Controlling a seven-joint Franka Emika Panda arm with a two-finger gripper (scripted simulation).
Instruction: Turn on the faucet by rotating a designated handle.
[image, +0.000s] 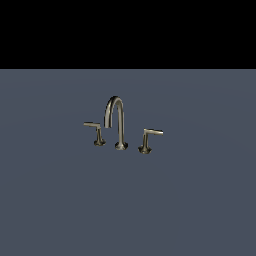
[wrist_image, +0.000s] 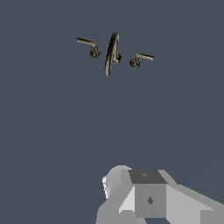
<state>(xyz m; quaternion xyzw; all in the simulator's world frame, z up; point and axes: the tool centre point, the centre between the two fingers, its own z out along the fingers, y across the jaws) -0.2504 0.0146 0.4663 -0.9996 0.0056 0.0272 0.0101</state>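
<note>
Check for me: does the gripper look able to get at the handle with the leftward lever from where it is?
Probably yes. The handle stands apart from the spout, with bare floor toward the gripper, which is some way off.

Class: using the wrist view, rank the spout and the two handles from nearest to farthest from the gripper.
1. The spout, central, arching towards the gripper.
2. The handle on the exterior view's right.
3. The handle on the exterior view's left, farthest.
</note>
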